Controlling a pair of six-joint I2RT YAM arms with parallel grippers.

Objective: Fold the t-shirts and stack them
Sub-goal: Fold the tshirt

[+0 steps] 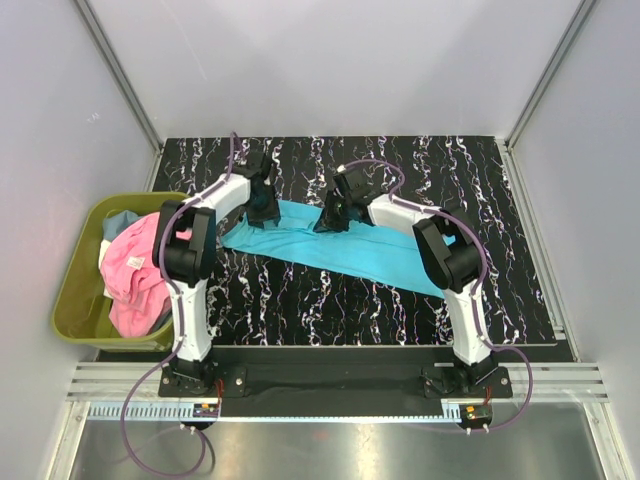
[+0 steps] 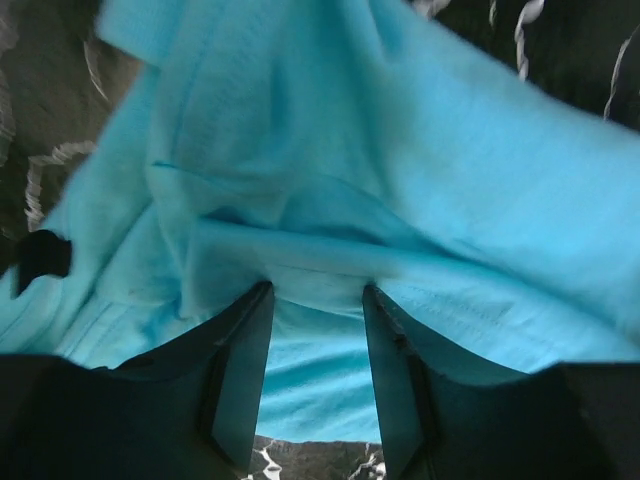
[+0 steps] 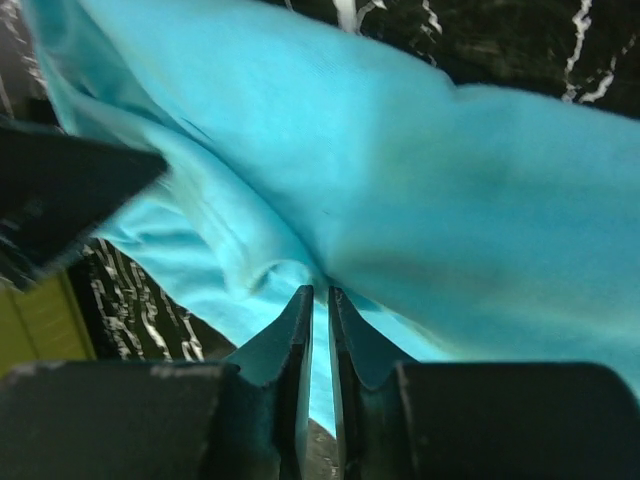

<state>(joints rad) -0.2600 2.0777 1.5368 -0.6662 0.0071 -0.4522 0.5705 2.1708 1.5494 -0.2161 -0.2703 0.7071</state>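
**Shirt spread right of bin**

Cyan, pulled into a long slanted band on the table. Right gripper, farther from the bin, clamped tight on a thin fold. Left gripper, nearer the bin, fingers parted over the cloth, gripping nothing. Pink shirt heaped inside the bin.

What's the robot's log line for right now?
turquoise t-shirt: lying across table | left pincer: open, at cloth | right pincer: shut on cloth | pink t-shirt: in bin
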